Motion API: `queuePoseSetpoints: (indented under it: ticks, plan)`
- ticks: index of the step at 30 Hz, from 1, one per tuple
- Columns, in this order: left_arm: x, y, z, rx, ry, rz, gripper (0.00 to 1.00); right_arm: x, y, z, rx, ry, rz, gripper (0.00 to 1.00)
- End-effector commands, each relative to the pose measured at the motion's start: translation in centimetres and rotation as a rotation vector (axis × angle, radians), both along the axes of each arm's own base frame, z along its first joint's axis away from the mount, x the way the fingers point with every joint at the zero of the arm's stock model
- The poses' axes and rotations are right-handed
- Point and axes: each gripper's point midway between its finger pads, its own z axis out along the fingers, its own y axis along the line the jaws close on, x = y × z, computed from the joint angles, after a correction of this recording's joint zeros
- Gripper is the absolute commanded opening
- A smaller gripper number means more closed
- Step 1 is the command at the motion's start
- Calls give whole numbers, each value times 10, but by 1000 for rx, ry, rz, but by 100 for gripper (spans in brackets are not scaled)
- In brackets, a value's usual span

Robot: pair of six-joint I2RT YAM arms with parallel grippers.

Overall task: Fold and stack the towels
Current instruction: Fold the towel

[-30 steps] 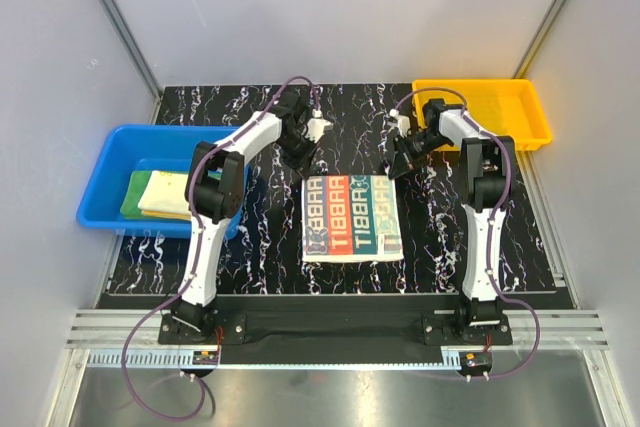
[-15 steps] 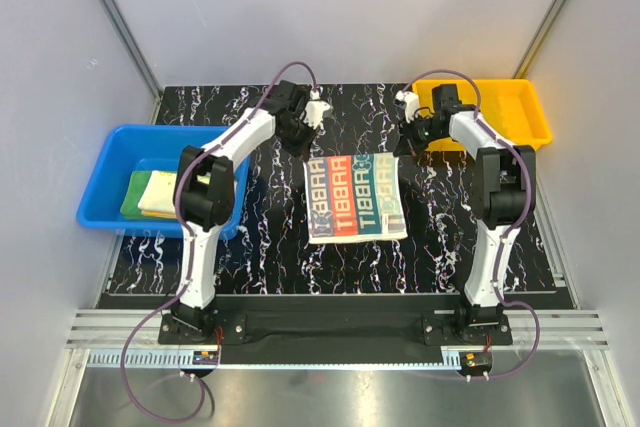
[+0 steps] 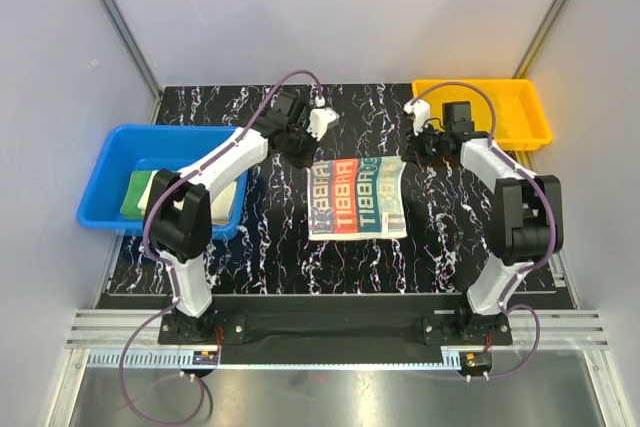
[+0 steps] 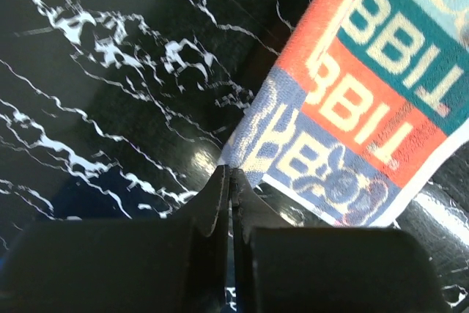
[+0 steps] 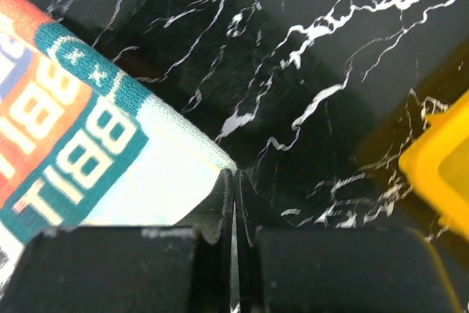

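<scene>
One RABBIT towel [image 3: 355,202], multicoloured with cream lettering, lies folded mid-table [image 3: 250,237]. Wrist views: left gripper [image 4: 229,181] and right gripper [image 5: 233,181] each pinched tight on a far corner. Overhead only: green towel [image 3: 133,197] and yellow towel [image 3: 157,185] in the blue bin [image 3: 100,172], left.

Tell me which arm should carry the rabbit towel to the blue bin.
Probably left. The left gripper and right gripper each pinch a far corner of the rabbit towel, but the blue bin sits on the left side.
</scene>
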Motion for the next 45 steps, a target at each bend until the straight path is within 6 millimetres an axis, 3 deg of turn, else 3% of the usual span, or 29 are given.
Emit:
queuePoseSetpoints:
  ticks: [1, 2, 4, 5, 6, 8, 9, 11, 12, 15, 26, 31, 38, 43, 45]
  plan:
    - [1, 18, 19, 21, -78, 46, 0, 4, -11, 37, -37, -164, -46, 0]
    - [-3, 16, 23, 14, -84, 42, 0, 0, -13, 46, -37, -193, -50, 0]
    - [-10, 16, 23, 9, -75, 42, 0, -12, -12, 42, -43, -195, -34, 0]
    - [-14, 15, 25, 5, -78, 38, 0, -17, -11, 51, -55, -234, -11, 0]
    - [-18, 15, 20, 1, -59, 42, 0, -27, -9, 42, -62, -223, 5, 0]
    - [-26, 11, 18, -14, -40, 31, 0, -38, -5, 49, -63, -259, 22, 0]
    - [-31, 12, 15, -11, -29, 34, 0, -47, -3, 39, -57, -252, 23, 0]
    - [-38, 12, 13, 0, -26, 31, 0, -57, 2, 42, -46, -274, 28, 0]
    - [-44, 13, 13, -1, -23, 27, 0, -66, 3, 31, -55, -261, 25, 0]
    - [-56, 11, 18, -10, -22, 17, 0, -81, 7, 27, -65, -265, 19, 0]
    - [-111, 3, -2, -38, 111, -46, 0, -116, 0, 16, -64, -257, -68, 0]
    - [-124, 6, -11, -24, 146, -40, 0, -121, -4, 15, -71, -259, -104, 0]
    - [-141, 7, -32, 1, 227, -44, 0, -141, 10, -7, -76, -187, -68, 1]
    - [-151, 4, -48, 16, 289, -65, 0, -147, 5, -18, -101, -149, -96, 5]
    - [-157, 4, -53, 25, 313, -76, 5, -148, 1, -20, -117, -139, -109, 7]
